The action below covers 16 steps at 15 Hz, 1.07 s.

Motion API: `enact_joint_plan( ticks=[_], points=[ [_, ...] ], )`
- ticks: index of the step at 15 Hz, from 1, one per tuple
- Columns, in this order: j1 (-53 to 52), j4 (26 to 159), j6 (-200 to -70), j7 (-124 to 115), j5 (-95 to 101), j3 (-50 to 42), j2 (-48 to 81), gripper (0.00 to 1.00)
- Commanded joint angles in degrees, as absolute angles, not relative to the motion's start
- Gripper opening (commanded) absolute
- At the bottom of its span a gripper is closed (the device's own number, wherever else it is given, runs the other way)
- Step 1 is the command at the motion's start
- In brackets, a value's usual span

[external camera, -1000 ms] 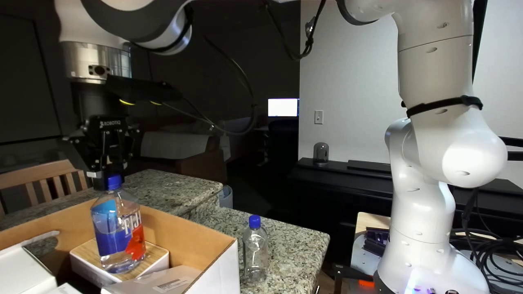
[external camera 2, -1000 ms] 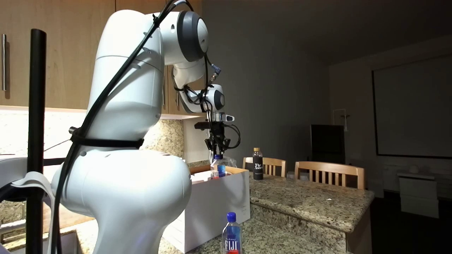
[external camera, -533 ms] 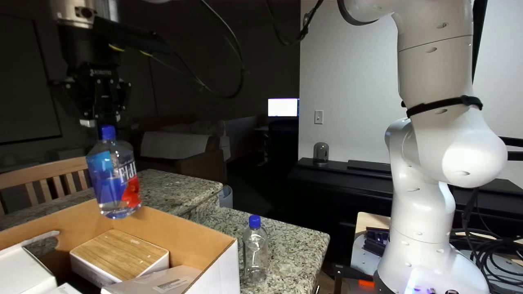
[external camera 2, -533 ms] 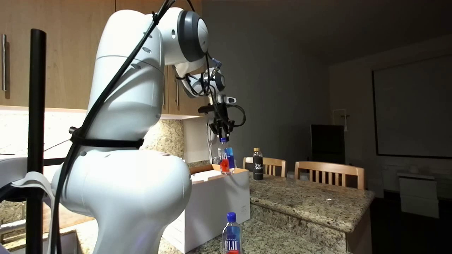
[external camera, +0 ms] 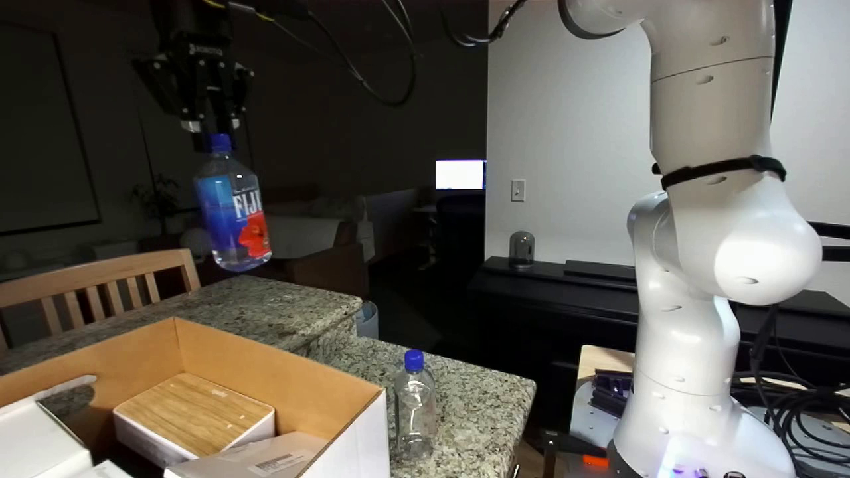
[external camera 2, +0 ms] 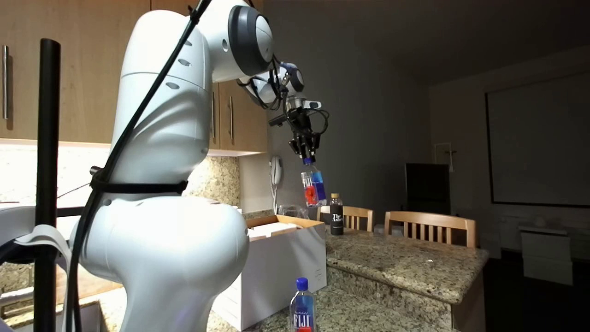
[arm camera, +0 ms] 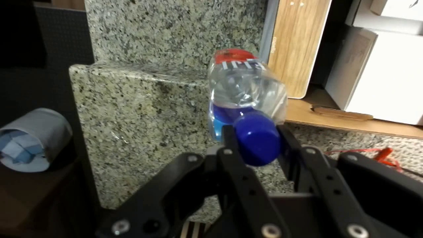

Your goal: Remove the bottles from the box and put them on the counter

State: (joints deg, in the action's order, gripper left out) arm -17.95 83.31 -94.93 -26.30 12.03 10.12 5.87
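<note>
My gripper (external camera: 214, 136) is shut on the blue cap of the labelled bottle (external camera: 232, 216). The bottle hangs slightly tilted in the air, clear of the box (external camera: 279, 368). In the other exterior frame the gripper (external camera 2: 308, 157) and bottle (external camera 2: 314, 189) are above and beyond the box (external camera 2: 286, 267). In the wrist view the fingers (arm camera: 256, 140) pinch the cap and the bottle (arm camera: 244, 86) extends away over the counter (arm camera: 142, 115), beside the box (arm camera: 297, 112). Another blue-capped bottle (external camera: 415, 411) stands upright on the lower counter (external camera: 478, 411) beside the box; it also shows here (external camera 2: 303, 309).
A raised granite ledge (external camera 2: 405, 253) stands behind the lower counter. A dark bottle (external camera 2: 336, 216) stands on it near wooden chairs (external camera 2: 431, 226). The box holds a wood-topped white block (external camera: 196, 411), white boxes (external camera: 40, 438) and a flat packet (external camera: 259, 455). A bin (arm camera: 36, 138) is on the floor.
My gripper has lifted the labelled bottle off the wood-topped block, up out of the box, and carried it sideways toward the raised ledge. The standing bottle and box have not moved.
</note>
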Motion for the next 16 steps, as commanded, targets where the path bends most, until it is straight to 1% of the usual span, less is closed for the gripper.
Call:
enact_joint_plan(
  ticks=[1, 7, 8, 16],
  points=[
    [-16.1, 89.3, -93.9, -30.9, 11.6, 8.1, -0.1, 0.15],
    [-12.7, 102.1, -94.7, -35.8, 12.5, 8.8, -8.2, 0.15],
    [-12.2, 104.8, -93.7, -35.6, 12.3, 8.8, -11.3, 0.15],
    [-7.4, 128.6, -100.0, -37.7, 10.5, 9.0, -27.6, 0.15]
  ],
)
